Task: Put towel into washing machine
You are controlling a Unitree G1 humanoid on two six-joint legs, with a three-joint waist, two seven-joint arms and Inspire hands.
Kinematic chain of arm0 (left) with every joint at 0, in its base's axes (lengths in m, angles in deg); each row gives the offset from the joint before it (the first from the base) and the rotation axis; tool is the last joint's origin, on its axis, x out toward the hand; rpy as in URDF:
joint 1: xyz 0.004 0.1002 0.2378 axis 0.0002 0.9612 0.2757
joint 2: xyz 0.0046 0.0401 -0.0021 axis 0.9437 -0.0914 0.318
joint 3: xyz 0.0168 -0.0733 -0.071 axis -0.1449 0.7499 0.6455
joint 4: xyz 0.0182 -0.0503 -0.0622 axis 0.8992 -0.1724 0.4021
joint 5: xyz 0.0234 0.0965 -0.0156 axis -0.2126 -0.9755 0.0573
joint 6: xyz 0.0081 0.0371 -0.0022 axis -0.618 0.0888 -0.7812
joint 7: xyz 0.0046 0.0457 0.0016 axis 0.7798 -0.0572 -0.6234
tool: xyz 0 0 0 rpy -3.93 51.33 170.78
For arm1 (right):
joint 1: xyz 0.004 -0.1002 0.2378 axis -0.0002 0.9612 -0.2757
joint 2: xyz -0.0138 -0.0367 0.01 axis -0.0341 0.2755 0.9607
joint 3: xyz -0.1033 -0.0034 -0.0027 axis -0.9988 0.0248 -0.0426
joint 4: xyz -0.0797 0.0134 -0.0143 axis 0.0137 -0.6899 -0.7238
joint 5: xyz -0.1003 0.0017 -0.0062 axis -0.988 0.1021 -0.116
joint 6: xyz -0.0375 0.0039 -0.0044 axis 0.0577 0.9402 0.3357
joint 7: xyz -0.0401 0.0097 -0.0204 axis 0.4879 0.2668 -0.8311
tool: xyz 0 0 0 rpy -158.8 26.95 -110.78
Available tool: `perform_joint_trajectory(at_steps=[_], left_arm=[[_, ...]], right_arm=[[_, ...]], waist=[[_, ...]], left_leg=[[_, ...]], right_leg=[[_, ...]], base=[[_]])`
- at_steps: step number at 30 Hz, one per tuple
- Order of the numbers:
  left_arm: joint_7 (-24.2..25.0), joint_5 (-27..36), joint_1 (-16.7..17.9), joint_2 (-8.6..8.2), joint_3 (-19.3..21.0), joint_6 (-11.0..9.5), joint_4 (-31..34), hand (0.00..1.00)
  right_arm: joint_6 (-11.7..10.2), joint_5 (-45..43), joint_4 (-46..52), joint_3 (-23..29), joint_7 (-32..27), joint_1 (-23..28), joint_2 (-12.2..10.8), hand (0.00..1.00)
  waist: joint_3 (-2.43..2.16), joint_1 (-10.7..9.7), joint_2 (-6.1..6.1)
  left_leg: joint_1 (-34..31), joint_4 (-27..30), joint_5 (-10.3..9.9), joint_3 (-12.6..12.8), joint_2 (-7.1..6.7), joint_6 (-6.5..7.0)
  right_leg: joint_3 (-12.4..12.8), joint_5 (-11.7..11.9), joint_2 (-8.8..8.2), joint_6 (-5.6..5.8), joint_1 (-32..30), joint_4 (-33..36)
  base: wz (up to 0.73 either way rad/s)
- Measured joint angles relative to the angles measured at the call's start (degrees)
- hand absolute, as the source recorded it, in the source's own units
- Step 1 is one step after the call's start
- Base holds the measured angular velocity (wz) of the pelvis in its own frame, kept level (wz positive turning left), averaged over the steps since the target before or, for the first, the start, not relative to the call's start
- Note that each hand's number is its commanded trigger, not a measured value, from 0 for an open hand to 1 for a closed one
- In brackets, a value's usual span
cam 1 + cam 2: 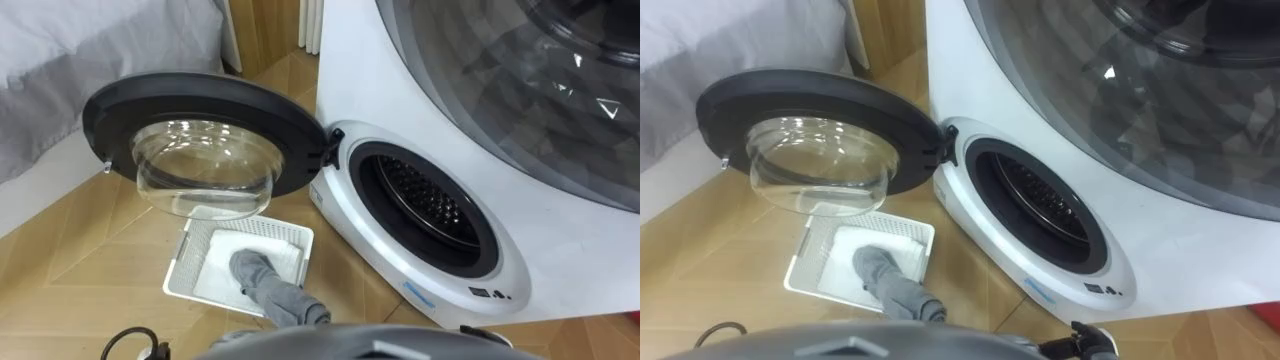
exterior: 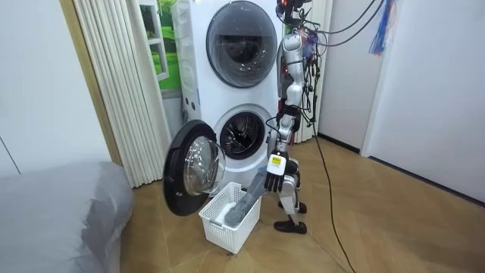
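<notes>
A grey towel [image 1: 270, 290] hangs stretched from the white laundry basket [image 1: 185, 265] up toward me, with its lower end still in the basket on a white cloth. In the room view my left hand [image 2: 274, 170] is open by the towel's [image 2: 246, 201] upper end, beside the basket [image 2: 227, 231]. The lower washing machine's round door [image 1: 200, 100] stands swung open to the left, above the basket. Its drum opening [image 1: 425, 205] is dark and faces me to the right of the basket. I stand close before the machine at the room view's right.
A second machine [image 2: 241, 34] is stacked on top, its door shut. A grey bed [image 1: 90, 60] fills the far left. White vertical blinds [image 2: 114, 91] hang beside the machines. Wooden floor lies around the basket.
</notes>
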Motion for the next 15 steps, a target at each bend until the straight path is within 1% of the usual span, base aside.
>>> perform_joint_trajectory(at_steps=[11,15], left_arm=[[0.9,-0.1,-0.2,0.05,0.0,0.2,0.0,0.00],[0.5,-1.8,-0.3,0.05,0.0,0.8,0.2,0.00]], right_arm=[[0.0,0.0,0.2,0.0,0.2,0.0,0.2,0.00],[0.1,-0.1,0.7,-0.2,0.8,0.1,0.6,0.00]], waist=[[-0.02,-0.1,0.35],[-0.07,0.0,0.64]], left_leg=[[-0.3,-0.2,0.0,-0.1,0.07,-0.02],[-0.6,-0.3,-0.1,0.0,0.07,-0.02]], right_leg=[[-0.2,0.0,0.07,0.00,-0.1,0.1],[-0.2,0.0,0.09,-0.01,-0.6,0.1]], base=[[0.00],[0.00]])
